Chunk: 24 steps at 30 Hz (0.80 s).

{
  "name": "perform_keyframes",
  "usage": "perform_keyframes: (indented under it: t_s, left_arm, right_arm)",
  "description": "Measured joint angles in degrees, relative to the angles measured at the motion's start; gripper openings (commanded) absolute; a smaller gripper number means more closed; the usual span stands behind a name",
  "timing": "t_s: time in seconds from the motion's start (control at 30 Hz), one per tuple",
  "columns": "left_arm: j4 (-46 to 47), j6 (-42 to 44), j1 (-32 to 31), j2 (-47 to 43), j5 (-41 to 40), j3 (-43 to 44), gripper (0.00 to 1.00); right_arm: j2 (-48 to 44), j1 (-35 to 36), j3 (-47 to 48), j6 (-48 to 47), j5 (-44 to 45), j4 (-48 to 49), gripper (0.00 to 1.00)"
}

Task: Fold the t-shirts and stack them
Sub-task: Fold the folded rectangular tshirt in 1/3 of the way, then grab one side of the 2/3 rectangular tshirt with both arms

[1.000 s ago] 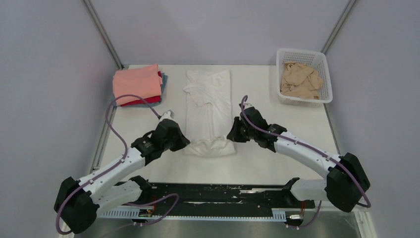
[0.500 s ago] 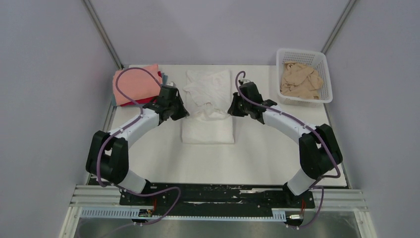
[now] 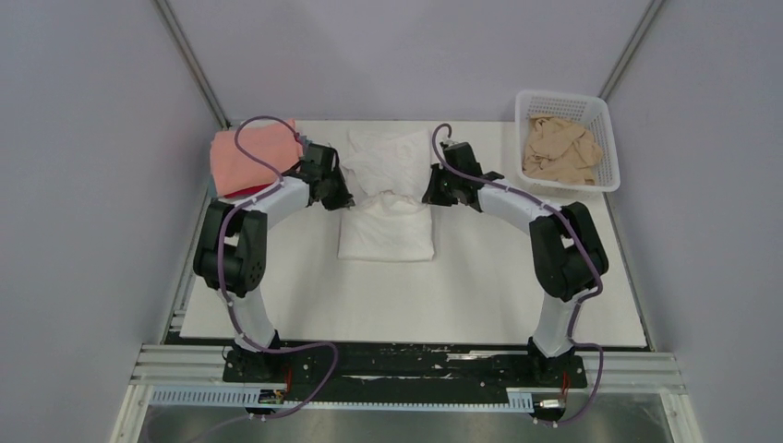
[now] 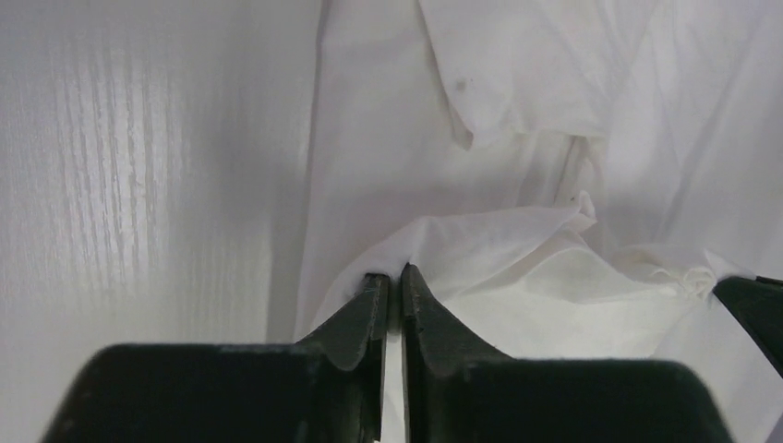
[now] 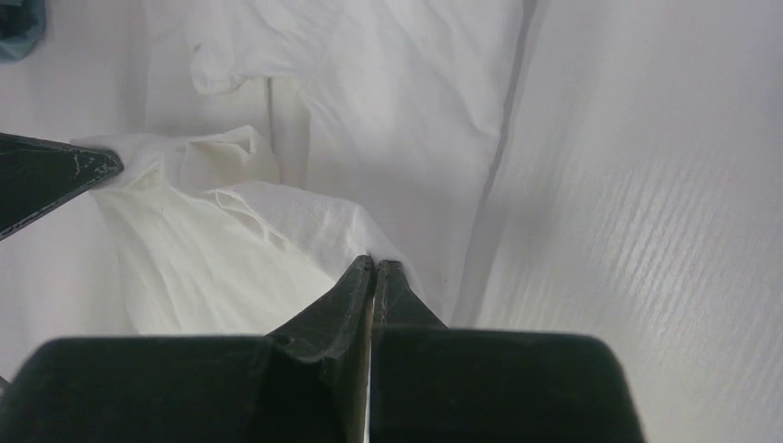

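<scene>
The white t-shirt (image 3: 388, 217) lies mid-table, its near end folded over toward the far end. My left gripper (image 3: 343, 197) is shut on the left corner of the folded edge; the left wrist view shows the thin cloth pinched between the tips (image 4: 391, 275). My right gripper (image 3: 429, 196) is shut on the right corner, seen in the right wrist view (image 5: 374, 265). A folded salmon-pink t-shirt (image 3: 242, 159) tops a stack at the far left, with red and blue-grey cloth showing under it. A beige-tan t-shirt (image 3: 558, 148) lies crumpled in the basket.
The white lattice basket (image 3: 607, 157) stands at the far right corner. Grey walls enclose the table on three sides. The left arm's purple cable arcs over the pink stack.
Both grippers have carried the white shirt's near edge away from the arm bases toward the far end, folding the shirt over itself. Both arms are stretched further out.
</scene>
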Motion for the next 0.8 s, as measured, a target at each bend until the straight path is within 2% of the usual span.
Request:
perform_keyframes:
  t_s: [0.03,0.07,0.1,0.13,0.2,0.37,0.5,0.67,0.8]
  left_arm:
    - [-0.13,0.07,0.15,1.11,0.00,0.68,0.26]
    - [-0.24,0.13,0.35,2.27,-0.02,1.36,0.48]
    - [-0.35,0.31,0.52,3.19,-0.04,1.84,0.62]
    - [-0.63,0.61,0.74,4.04,-0.13,2.32,0.89]
    - [-2.05,0.46,1.27,5.51,-0.20,3.93,0.99]
    - [-4.52,1.46,2.14,5.40,-0.68,8.96,1.00]
    - [-4.39,1.62,2.27,-0.26,-0.66,6.40,1.00]
    - [-2.73,0.48,1.64,-15.10,0.00,-7.04,1.00]
    - [-0.72,-1.73,0.28,-22.12,0.96,-19.58,1.00]
  right_arm:
    - [0.83,-0.17,0.59,0.00,-0.04,0.02,0.19]
    - [1.79,-0.39,1.42,-0.04,-0.07,0.02,0.27]
    - [2.75,-0.61,2.27,-0.11,-0.04,0.07,0.36]
    - [3.80,-0.92,3.28,-0.33,-0.04,0.11,0.50]
    - [5.60,-1.64,5.03,-0.20,-0.28,0.07,0.67]
    - [6.47,-3.21,7.98,-0.79,-0.13,-0.85,0.99]
    - [1.88,-3.50,4.42,-0.74,0.00,-1.51,1.00]
    - [-10.19,-2.84,-9.27,0.20,-3.61,-0.26,1.00]
    - [-17.03,-2.14,-20.70,2.45,-8.76,1.49,0.98]
